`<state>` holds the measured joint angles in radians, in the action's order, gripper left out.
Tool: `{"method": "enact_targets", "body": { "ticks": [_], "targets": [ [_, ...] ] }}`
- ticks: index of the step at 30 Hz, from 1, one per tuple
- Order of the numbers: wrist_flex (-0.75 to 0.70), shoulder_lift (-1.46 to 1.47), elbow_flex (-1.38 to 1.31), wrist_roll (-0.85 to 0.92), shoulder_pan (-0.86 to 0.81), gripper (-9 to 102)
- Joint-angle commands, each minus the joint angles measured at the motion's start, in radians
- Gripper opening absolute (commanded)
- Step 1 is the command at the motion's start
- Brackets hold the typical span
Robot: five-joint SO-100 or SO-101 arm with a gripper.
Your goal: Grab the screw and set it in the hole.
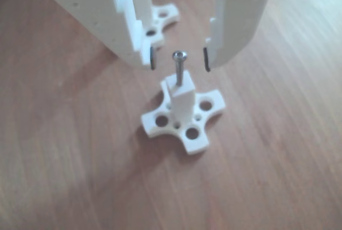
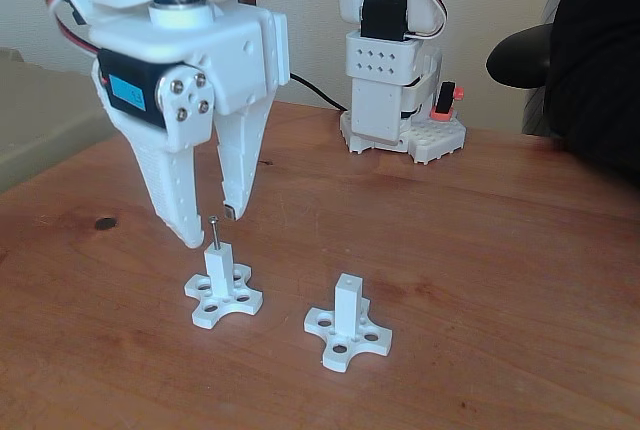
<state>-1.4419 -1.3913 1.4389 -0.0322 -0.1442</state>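
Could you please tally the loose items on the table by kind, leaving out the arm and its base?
White cross-shaped bases with a square post: 2, one under the gripper and one to its right in the fixed view
Silver screws: 1, standing upright in the first post
Total: 3

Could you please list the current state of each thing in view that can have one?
claw: open, fingers on either side of the screw head, not touching it.
screw: upright, shank seated in the post's hole, head standing proud.
post with the screw: upright on its cross-shaped base.
second post: upright, top unoccupied.
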Motion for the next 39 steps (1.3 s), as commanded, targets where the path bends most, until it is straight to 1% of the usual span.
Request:
{"method": "enact_targets", "body": {
  "ticks": [1,39],
  "targets": [
    [0.012,-0.025,-0.087,-0.006,0.003,12],
    [0.017,-0.005,-0.106,-0.006,-0.002,9]
  ]
}}
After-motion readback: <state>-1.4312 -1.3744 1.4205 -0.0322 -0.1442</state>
